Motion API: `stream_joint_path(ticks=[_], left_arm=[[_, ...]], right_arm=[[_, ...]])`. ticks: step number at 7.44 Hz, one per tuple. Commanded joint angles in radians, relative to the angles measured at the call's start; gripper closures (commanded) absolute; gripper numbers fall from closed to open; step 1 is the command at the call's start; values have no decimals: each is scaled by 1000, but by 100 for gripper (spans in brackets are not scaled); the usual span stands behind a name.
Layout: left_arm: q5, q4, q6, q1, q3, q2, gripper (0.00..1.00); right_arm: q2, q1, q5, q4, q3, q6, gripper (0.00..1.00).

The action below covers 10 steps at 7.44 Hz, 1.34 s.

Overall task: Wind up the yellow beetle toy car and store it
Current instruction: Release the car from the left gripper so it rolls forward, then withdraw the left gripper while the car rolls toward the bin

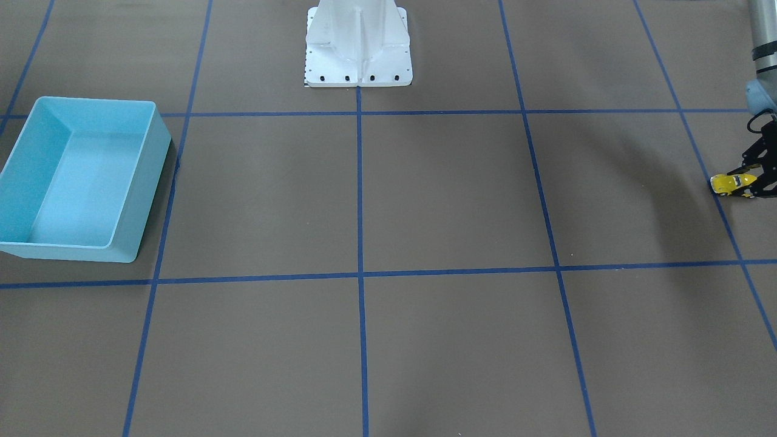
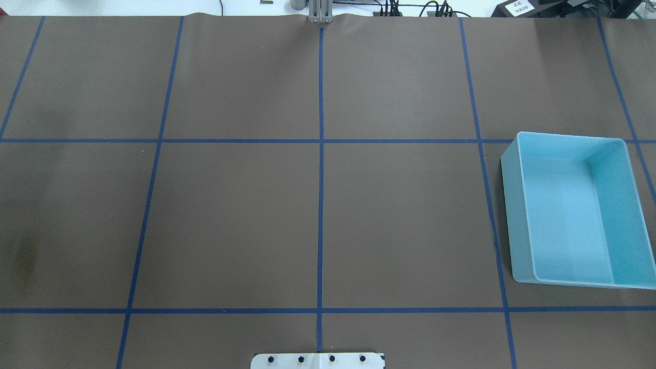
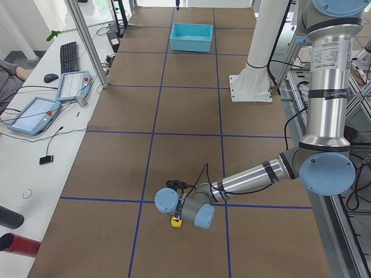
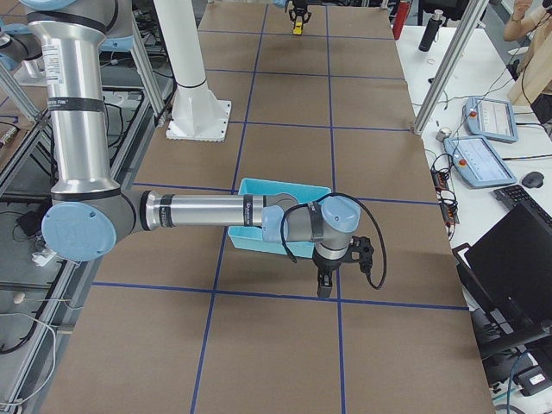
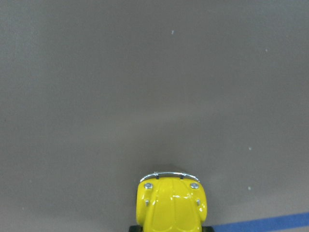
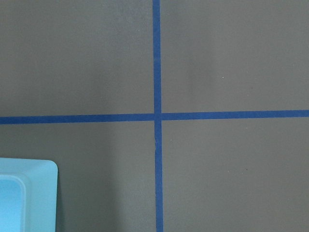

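The yellow beetle toy car (image 1: 730, 182) is at the table's far end on my left side, beside a blue tape line. My left gripper (image 1: 748, 182) is low over the table, its black fingers closed around the car's rear. The left wrist view shows the car's yellow bonnet and silver bumper (image 5: 170, 203) at the bottom centre, close to the table. Car and gripper also show in the exterior left view (image 3: 175, 220). My right gripper (image 4: 323, 289) hangs beside the light blue bin (image 4: 285, 185); it is open.
The light blue bin (image 1: 152, 182) is empty and stands on my right side (image 2: 512, 205); its corner shows in the right wrist view (image 6: 29, 193). The white robot base (image 1: 358, 54) is at the table's middle edge. Blue tape lines grid the brown table.
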Motion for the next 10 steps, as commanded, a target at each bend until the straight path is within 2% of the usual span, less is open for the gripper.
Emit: stream_joint_path(ticks=[1,5,10], left_arm=[[-4,-1,7,-29,11,11,1],[-4,1,7,-56,12,27,0],[-63,1,-2,-78,-20,24,0]], right_arm=[[-1,0,0,6,-2,0,0],[-1,0,0,8,-8,0,0],[-1,0,0,32,-17,0,0]])
